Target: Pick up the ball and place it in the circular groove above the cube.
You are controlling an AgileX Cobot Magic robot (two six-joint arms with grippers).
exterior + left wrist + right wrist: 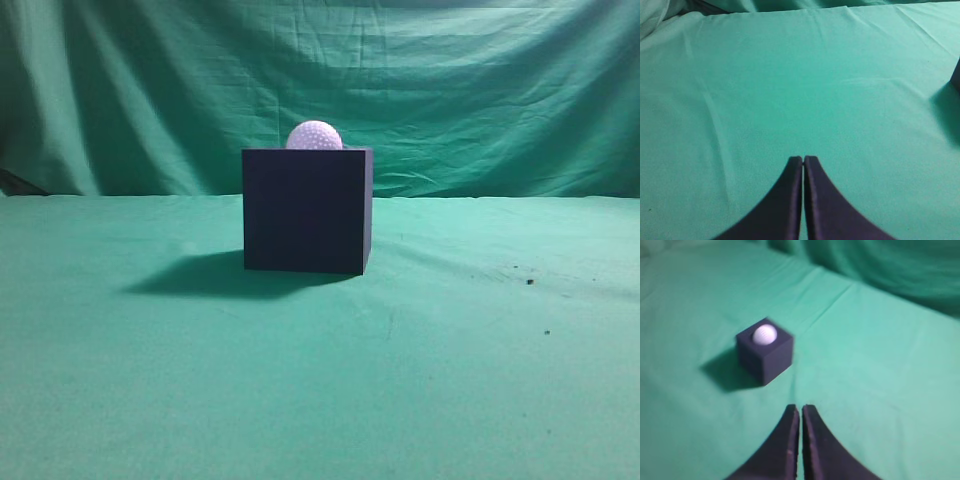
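Both claws, right gripper (800, 412) and left gripper (803, 162), are sitting pinched together, carrying nothing; I'm seeing the ball (314, 136) resting atop the cube (306, 210), at eleven o'clock from my right claw — placement looking done.

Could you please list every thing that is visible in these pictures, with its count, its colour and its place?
ball: one, white and dimpled, sitting on top of the cube, its lower part hidden by the cube's top edge
cube: one, dark navy-black, near the middle of the table
cloth: one, green, covering the table and hanging as a backdrop
left gripper: one, dark, shut, empty, over bare cloth to the left of the cube
right gripper: one, dark, shut, empty, apart from the cube
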